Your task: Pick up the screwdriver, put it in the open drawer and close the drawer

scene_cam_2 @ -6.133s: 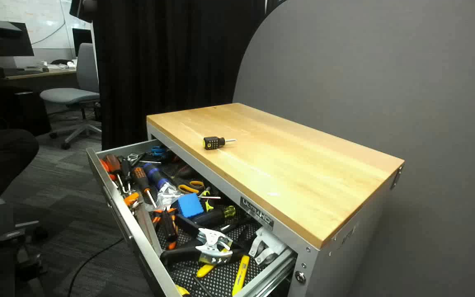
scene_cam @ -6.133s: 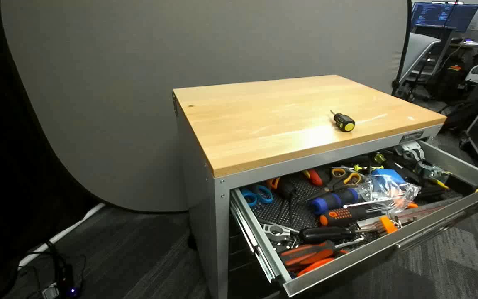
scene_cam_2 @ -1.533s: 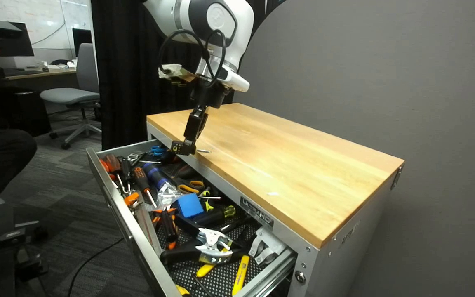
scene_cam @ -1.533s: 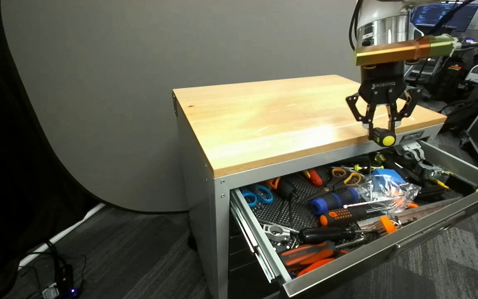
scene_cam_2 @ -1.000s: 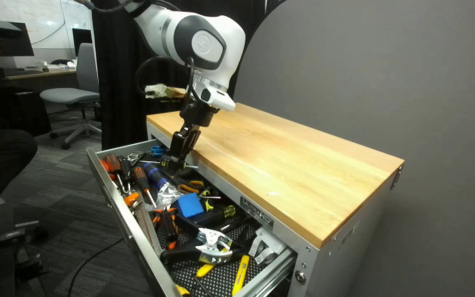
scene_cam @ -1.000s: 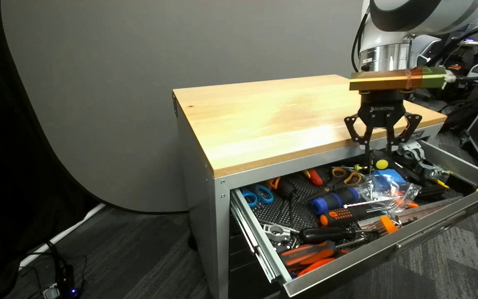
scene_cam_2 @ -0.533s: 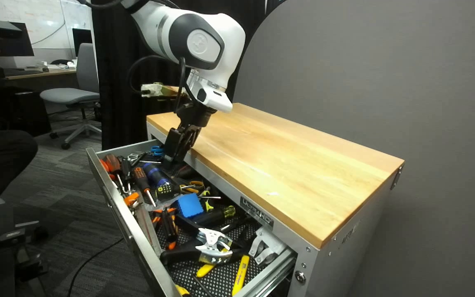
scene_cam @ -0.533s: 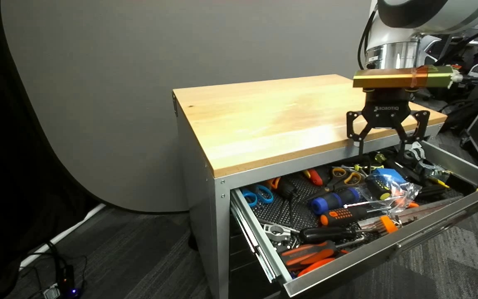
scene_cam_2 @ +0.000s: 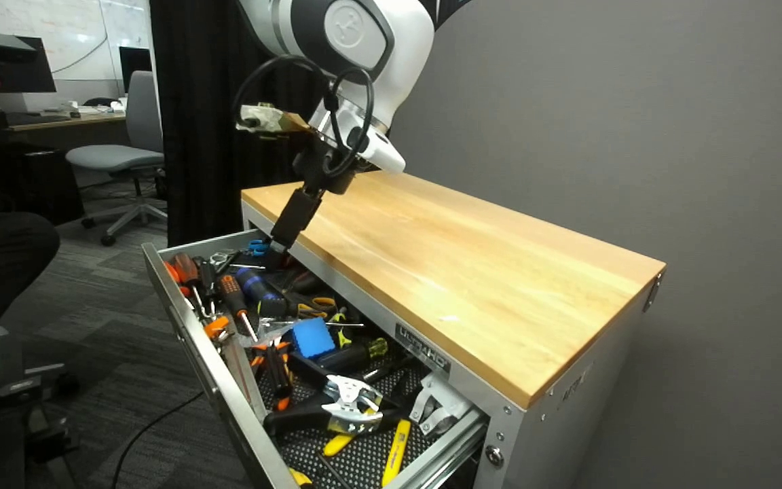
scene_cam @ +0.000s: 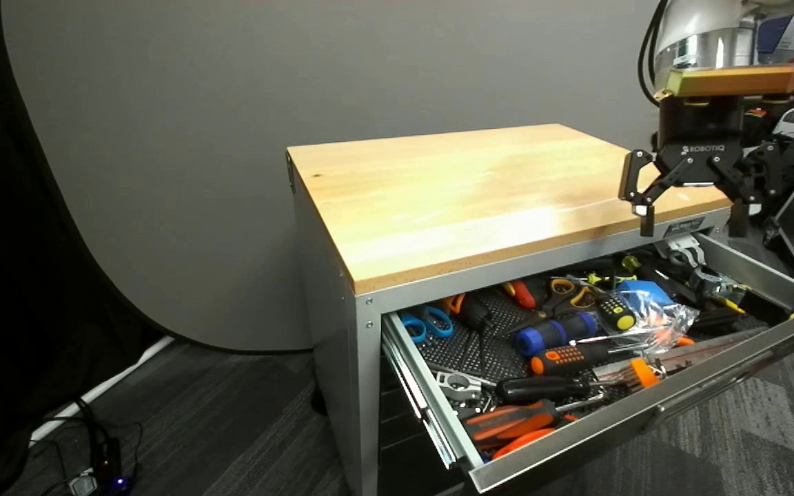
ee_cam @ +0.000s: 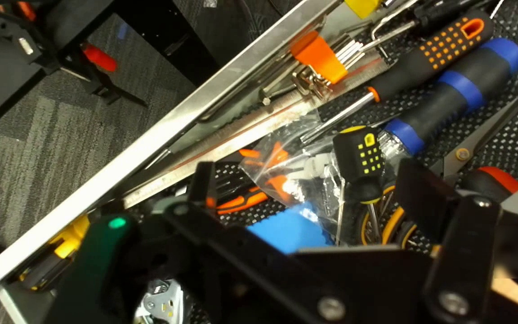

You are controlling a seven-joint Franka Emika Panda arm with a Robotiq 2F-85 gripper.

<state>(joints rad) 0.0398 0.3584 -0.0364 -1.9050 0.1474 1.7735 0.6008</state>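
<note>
My gripper (scene_cam: 693,220) hangs spread, its fingertips well apart, over the pulled-out drawer (scene_cam: 576,432). In an exterior view one finger overlaps the near edge of the wooden top (scene_cam: 438,193); how much room lies beneath I cannot tell. Left of my fingers there, in the drawer, lies the screwdriver (scene_cam: 614,310), just beside the blue-banded handle (scene_cam: 555,335). My wrist view adds its shaft by the scissors (ee_cam: 393,223), and carpet (ee_cam: 74,148) beyond the drawer's front edge. In an exterior view my fingers stand edge-on, their gap hidden; the keyed lock (scene_cam_2: 494,456) on the cabinet (scene_cam_2: 561,441) shows only there.
</note>
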